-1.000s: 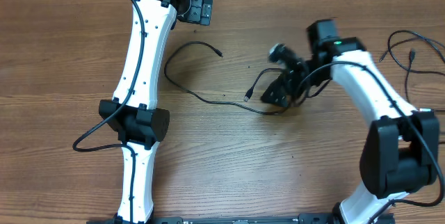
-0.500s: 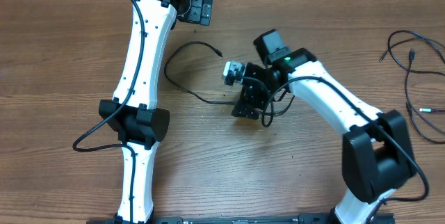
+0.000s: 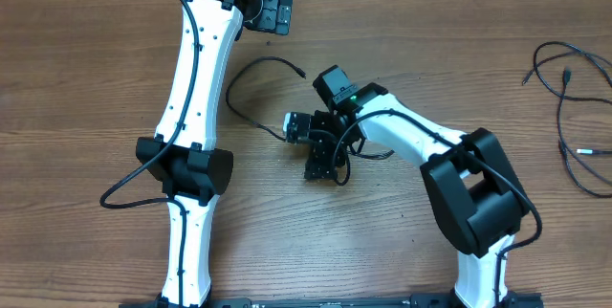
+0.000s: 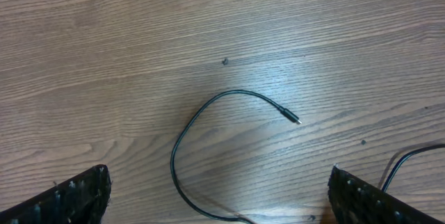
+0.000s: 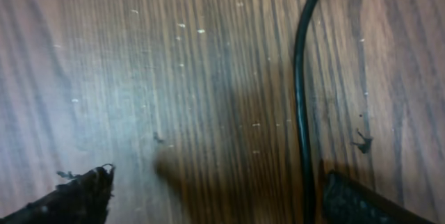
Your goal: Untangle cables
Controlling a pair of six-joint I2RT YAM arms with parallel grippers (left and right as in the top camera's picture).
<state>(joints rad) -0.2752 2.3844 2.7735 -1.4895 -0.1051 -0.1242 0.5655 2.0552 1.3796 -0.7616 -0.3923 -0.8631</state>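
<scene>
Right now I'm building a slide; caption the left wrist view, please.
Open left claw above the wooden table, a thin black cable looping below it.

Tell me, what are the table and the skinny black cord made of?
The table looks like wood or wood-look laminate: brown grain lines, slight sheen. The cord looks like rubbery plastic coating: smooth, black, bending in a soft curve. Its tip glints silver, probably metal.

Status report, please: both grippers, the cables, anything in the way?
Left gripper open, empty. Right gripper open, low over centre cable, not gripping. More cables lie apart, far right. Nothing in the way.
</scene>
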